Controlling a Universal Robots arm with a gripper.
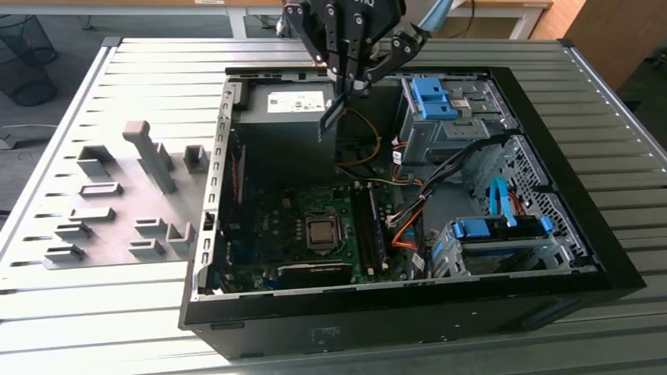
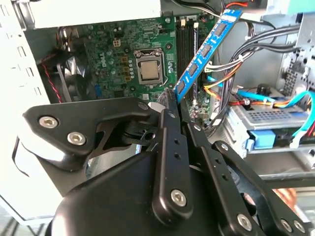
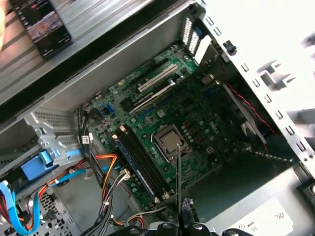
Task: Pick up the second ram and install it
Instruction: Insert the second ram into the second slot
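1. The gripper is seen in the upper centre of the exterior view, above the open computer case.
2. The jaws are closed narrowly on the second ram, which is held by one end.
3. In the exterior view, the second ram hangs below the gripper as a dark strip, tilted, in front of the power supply in the upper part of the case.
4. In the second wrist view, the second ram is seen as a strip with blue labelled chips, running from the gripper at frame centre towards the upper right of the frame.
5. In the first wrist view, the second ram is seen edge-on as a thin line rising from the gripper at the lower centre of the frame.
6. The second ram is held clear of the motherboard; no contact with the memory slots is seen.
7. The processor socket lies just beside the memory slots, at the centre of the motherboard.
8. Orange cables and blue drive brackets are seen in the right part of the case in the exterior view.
9. Grey holder blocks stand on the slatted worktop at the left of the exterior view, outside the case.
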